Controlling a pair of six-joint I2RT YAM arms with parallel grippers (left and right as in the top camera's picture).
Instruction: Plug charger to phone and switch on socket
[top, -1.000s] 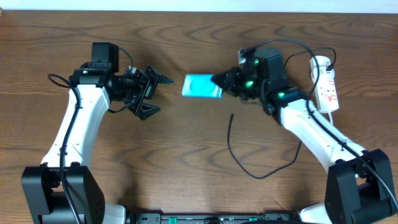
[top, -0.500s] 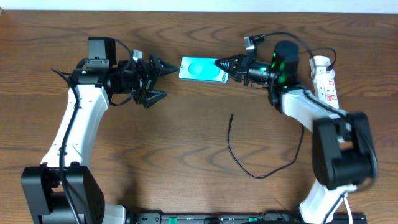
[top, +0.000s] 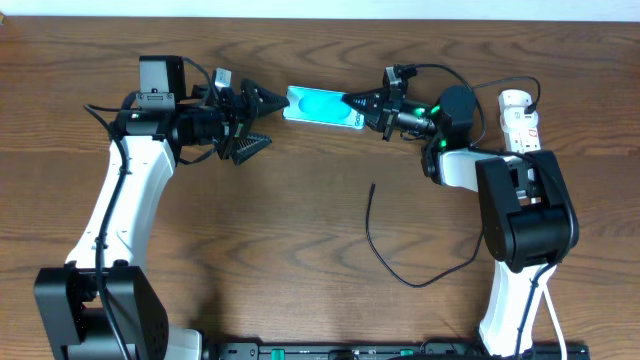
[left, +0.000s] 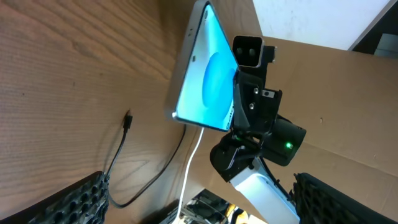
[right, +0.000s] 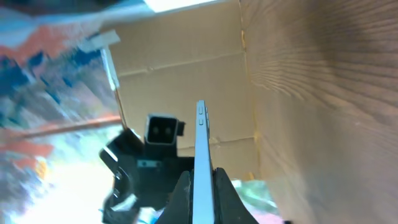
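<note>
The phone (top: 318, 106), teal screen lit, is held off the table at the back centre, and my right gripper (top: 358, 103) is shut on its right end. In the right wrist view the phone (right: 202, 143) stands edge-on between the two fingers (right: 181, 194). My left gripper (top: 272, 121) is open just left of the phone, apart from it. From the left wrist the phone (left: 202, 81) hangs ahead between the wide-spread fingers (left: 74, 202). The charger (top: 375, 240) lies loose on the table, connector tip toward the phone. The socket (top: 522, 125) lies at the right.
The socket's thick white cord (left: 189, 174) runs down past the right arm (left: 258, 143). The charger's cable (left: 121, 165) curls across the wood below the phone. Cardboard walls stand at the table's sides.
The right gripper has carried the phone toward the table's far edge. The left gripper has moved up and right, closer to the phone, staying open.
</note>
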